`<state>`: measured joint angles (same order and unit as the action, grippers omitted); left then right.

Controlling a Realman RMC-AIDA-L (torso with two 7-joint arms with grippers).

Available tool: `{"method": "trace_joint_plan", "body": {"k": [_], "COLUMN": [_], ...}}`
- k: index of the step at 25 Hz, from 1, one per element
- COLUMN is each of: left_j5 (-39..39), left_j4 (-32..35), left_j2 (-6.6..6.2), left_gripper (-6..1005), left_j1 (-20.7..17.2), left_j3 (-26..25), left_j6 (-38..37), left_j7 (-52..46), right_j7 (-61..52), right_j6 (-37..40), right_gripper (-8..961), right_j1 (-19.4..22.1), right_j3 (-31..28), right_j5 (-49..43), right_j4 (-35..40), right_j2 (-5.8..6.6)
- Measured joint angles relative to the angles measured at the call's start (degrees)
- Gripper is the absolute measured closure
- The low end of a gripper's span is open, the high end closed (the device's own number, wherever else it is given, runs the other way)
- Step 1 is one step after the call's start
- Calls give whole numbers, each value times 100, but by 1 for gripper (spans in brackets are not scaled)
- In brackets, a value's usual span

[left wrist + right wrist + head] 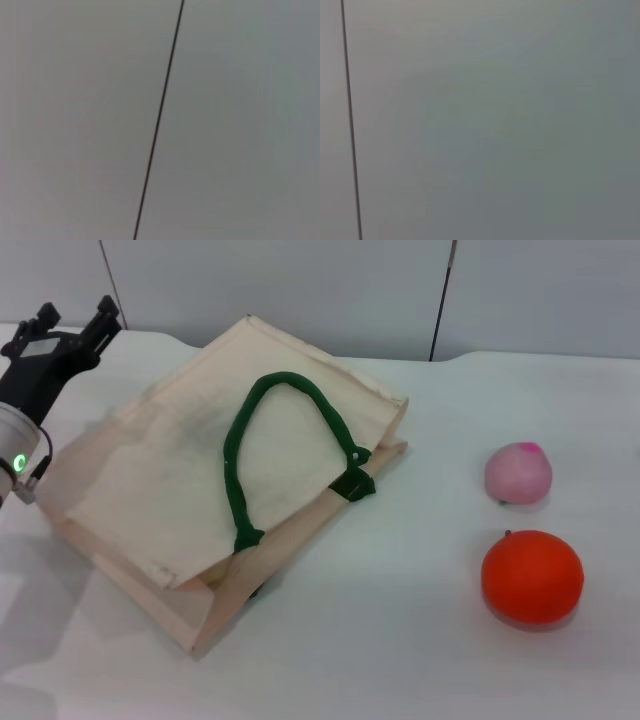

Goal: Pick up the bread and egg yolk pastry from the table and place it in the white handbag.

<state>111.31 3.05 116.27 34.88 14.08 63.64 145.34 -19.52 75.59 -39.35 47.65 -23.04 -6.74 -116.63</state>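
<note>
The cream white handbag (pixel 190 480) lies flat, green handles looped on top; left gripper's (pixel 70 325) fingers unclear.

The white handbag (pixel 200 490) lies flat on the counter (pixel 400 640), centre-left of the frame. At right lie two balls, one (pixel 518 473) above the other (pixel 532 577), apart.
</note>
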Motion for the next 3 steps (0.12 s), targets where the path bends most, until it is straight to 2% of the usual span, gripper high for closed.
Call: {"method": "trace_joint_plan", "body": {"k": [3], "left_j5": [135], "left_j4": [15], "left_j2": [0], "left_gripper": [127], "left_j1": [-61], "left_j3": [-3], "left_j6": [22], "left_j7": [-1], "right_j7": [0], "right_j6": [-2], "right_gripper": [61], "right_j1": [-15], "right_j3": [28], "right_j5": [-7], "right_j4": [1], "right_j2": [0]}}
